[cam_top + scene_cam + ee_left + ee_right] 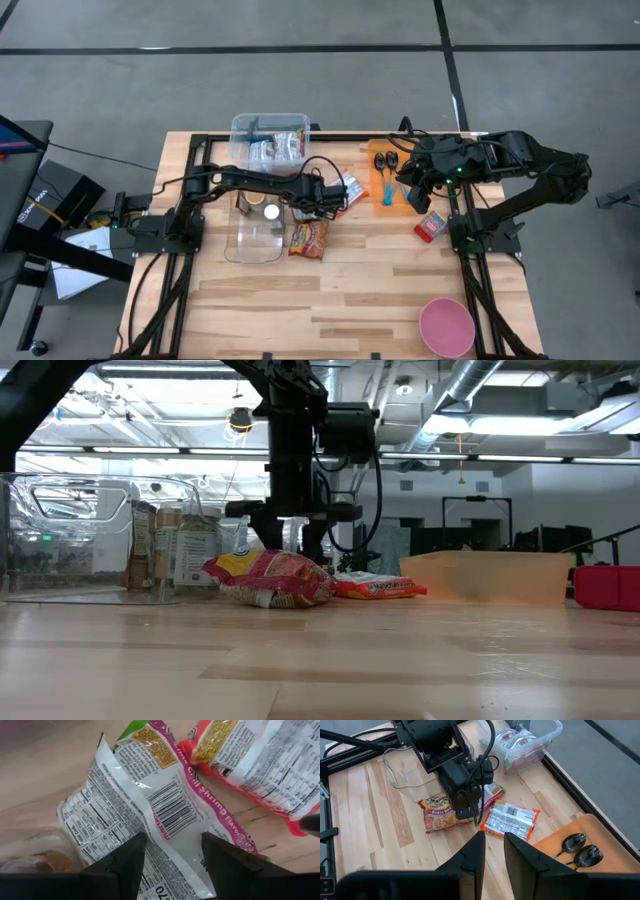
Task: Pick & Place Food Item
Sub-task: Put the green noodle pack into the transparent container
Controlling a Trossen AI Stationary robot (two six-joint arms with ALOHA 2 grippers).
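Observation:
A noodle packet with a pink shrimp-flavour edge (170, 810) lies on the table, white barcode side up. My left gripper (172, 870) points steeply down over it, open, one finger (127, 865) on each side of the packet's middle; whether the tips touch it does not show. An orange-edged packet (510, 820) lies just beside it, and a red-and-yellow roast beef packet (308, 238) sits nearer the table's front. My right gripper (495, 855) hangs high over the orange tray (392, 190), with a narrow gap between its fingers and nothing in it.
A clear tub (268, 135) holding more packets stands at the back edge. A second clear container (255, 230) is under the left arm. The orange tray carries spoons (580, 847). A red box (430, 227) and a pink bowl (446, 326) sit on the right.

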